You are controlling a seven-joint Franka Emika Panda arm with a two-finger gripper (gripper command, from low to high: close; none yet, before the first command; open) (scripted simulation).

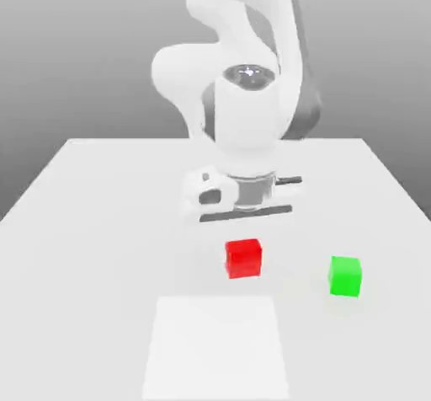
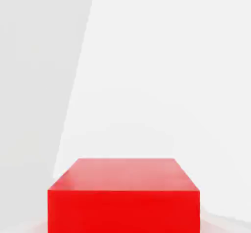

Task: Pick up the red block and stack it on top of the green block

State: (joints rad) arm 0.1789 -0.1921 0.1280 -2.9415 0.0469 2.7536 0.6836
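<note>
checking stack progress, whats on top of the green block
Nothing: the green block has a bare top. The red block is held apart in the gripper, toward the exterior view's left.

No text, label, brand, number or sign can be read anywhere. The small bright red matte cube point(image 1: 243, 258) and the small bright green matte cube point(image 1: 344, 275) have plain faces, and the white counter point(image 1: 84, 222) and the white robot arm point(image 1: 244, 79) carry no markings.

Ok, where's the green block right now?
In the exterior view the green block sits on the white table, to the exterior view's right of the red block, apart from it.
</note>
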